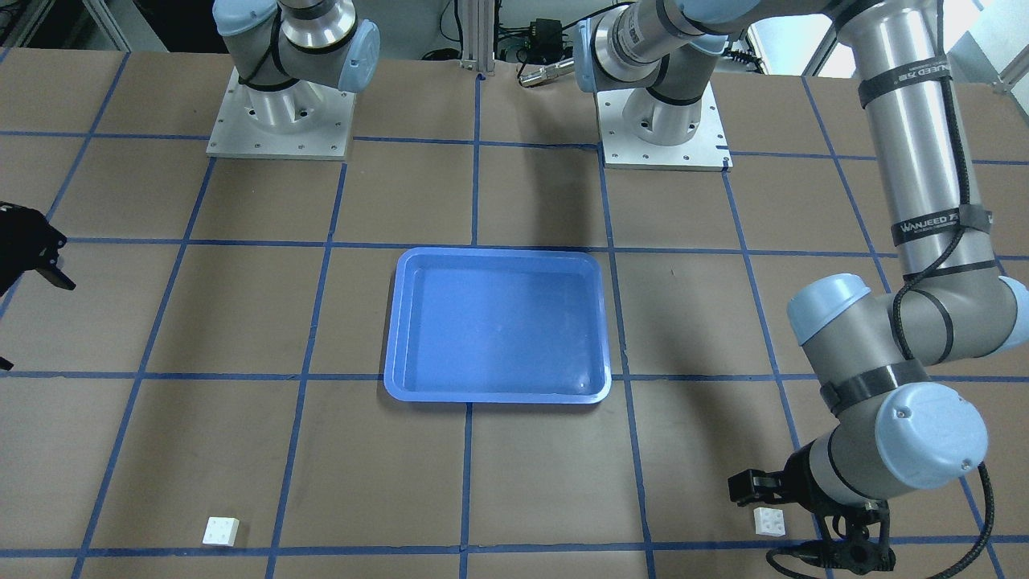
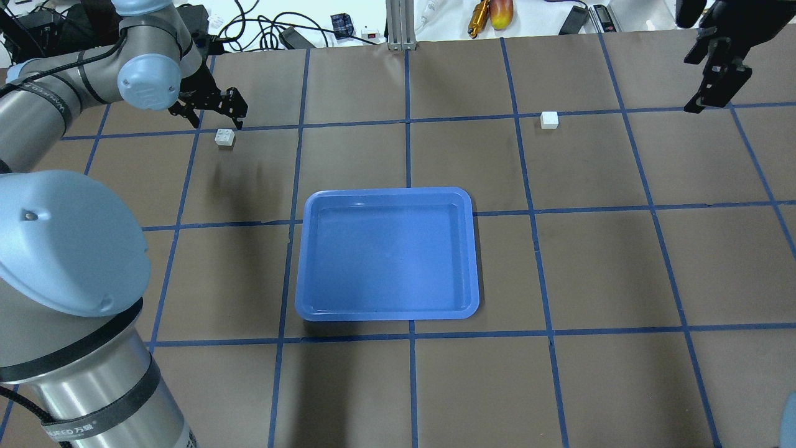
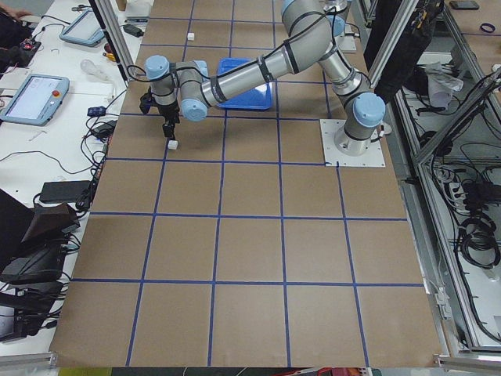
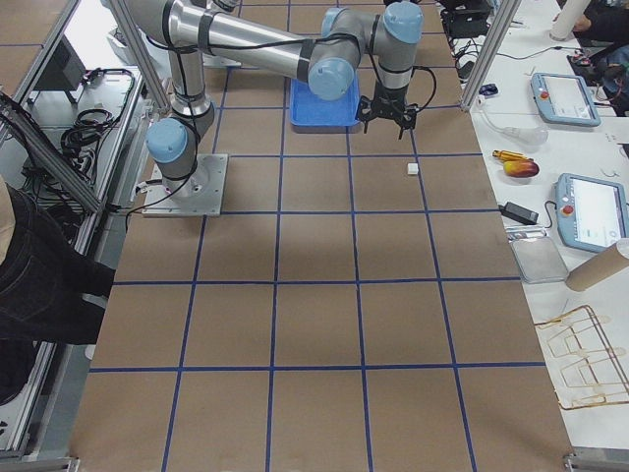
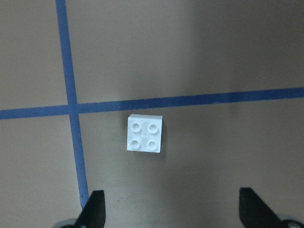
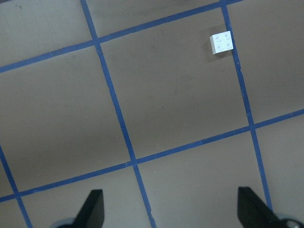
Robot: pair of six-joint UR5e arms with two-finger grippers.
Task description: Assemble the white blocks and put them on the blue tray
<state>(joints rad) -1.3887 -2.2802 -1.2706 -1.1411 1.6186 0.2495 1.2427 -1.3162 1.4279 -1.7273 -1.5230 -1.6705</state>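
Beneath the left gripper, the jaws are gaping wide. One white block is sitting studs up on the brown table, ahead of the gap and clear of both fingertips, just beside a blue tape line. Farther out from those jaws, well apart, the blue tray is lying flat between the two grippers. Beyond it, the right gripper is hanging over the table, jaws likewise spread wide. The second white block is resting well ahead of them, off to one side, against a tape line.
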